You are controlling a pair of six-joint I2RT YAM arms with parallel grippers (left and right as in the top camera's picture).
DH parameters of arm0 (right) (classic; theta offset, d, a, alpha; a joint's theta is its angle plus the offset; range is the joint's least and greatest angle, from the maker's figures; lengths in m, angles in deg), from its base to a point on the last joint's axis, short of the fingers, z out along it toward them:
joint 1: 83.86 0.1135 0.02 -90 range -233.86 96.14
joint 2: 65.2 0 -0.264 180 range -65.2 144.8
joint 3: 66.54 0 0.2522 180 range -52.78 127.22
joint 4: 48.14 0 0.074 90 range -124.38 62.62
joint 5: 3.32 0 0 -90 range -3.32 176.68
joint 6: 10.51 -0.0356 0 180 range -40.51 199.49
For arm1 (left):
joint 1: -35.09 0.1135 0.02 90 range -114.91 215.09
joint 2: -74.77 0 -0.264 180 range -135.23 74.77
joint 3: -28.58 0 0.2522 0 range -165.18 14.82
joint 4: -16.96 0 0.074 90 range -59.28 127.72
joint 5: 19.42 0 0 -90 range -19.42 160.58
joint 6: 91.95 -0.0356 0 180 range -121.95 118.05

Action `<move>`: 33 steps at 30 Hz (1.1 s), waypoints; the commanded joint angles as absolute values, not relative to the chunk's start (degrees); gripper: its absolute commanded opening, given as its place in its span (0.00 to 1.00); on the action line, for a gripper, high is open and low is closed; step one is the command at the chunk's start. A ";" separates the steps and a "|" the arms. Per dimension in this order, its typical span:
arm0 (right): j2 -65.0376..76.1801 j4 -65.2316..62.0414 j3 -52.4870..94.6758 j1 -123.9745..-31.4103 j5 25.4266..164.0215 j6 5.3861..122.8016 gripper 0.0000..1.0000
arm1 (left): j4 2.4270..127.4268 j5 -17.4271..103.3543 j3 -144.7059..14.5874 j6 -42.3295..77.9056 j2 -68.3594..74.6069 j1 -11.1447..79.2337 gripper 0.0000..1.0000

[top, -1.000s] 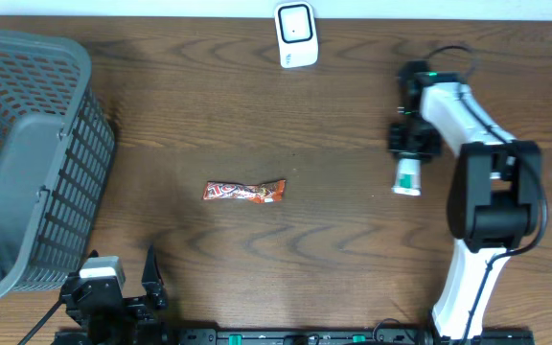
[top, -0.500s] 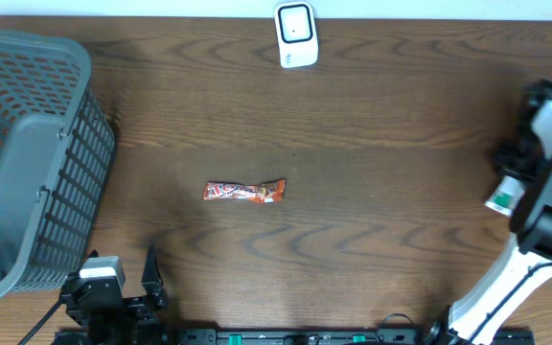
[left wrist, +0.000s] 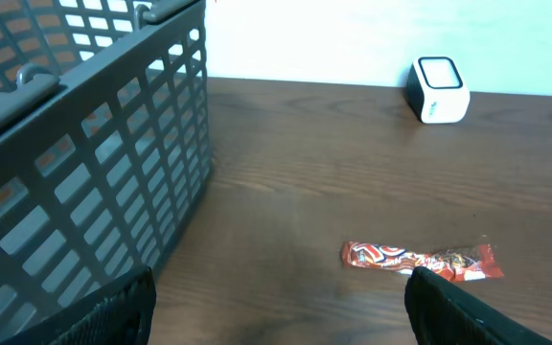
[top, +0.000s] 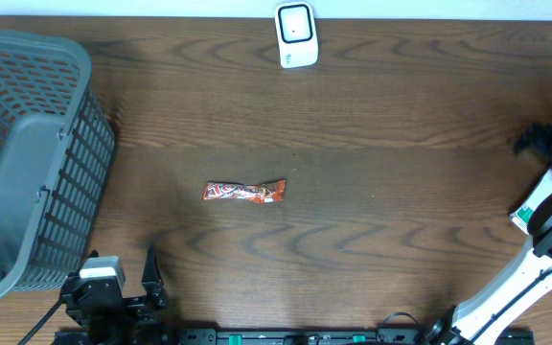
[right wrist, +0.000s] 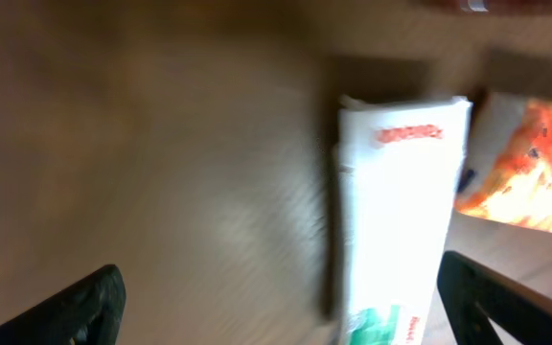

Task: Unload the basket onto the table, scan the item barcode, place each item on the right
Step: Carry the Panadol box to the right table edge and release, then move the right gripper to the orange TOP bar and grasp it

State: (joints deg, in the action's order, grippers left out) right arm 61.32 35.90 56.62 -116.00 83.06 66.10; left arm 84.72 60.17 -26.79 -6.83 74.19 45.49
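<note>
Grey basket (top: 27, 153) at the desk's left edge. Left gripper (left wrist: 281, 314) at the near-left corner, fingers spread, nothing between them. Red candy bar (top: 244, 192) mid-desk. White scanner (top: 296, 35) at the far edge. White toothpaste tube (right wrist: 401, 220) lies at the right edge, just beside an orange packet (right wrist: 530, 182). Right gripper (right wrist: 286, 307) over the tube, fingers spread wide; view blurred.

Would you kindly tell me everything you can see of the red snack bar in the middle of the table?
The snack bar is long and slim, in a glossy red wrapper with white lettering and crimped ends, looking sealed. It lies flat on the dark wooden table, lengthwise across it, near the middle. Only the table touches it.
</note>
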 commanded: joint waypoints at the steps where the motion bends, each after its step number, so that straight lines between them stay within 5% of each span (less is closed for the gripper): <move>1: 60.53 39.27 64.62 -110.03 92.68 66.32 0.99 | 84.78 59.84 -26.90 -6.79 74.54 45.29 0.84; 14: 59.61 47.00 60.43 -77.79 115.32 70.78 0.99 | 84.81 59.84 -26.90 -6.79 74.54 45.29 0.84; 20: 59.61 38.35 49.30 -69.53 130.86 66.89 0.98 | 84.94 59.84 -26.90 -6.79 74.54 45.29 0.84; 33: 59.61 16.51 33.00 -58.71 136.29 51.81 0.99 | 84.94 59.84 -26.90 -6.79 74.54 45.29 0.84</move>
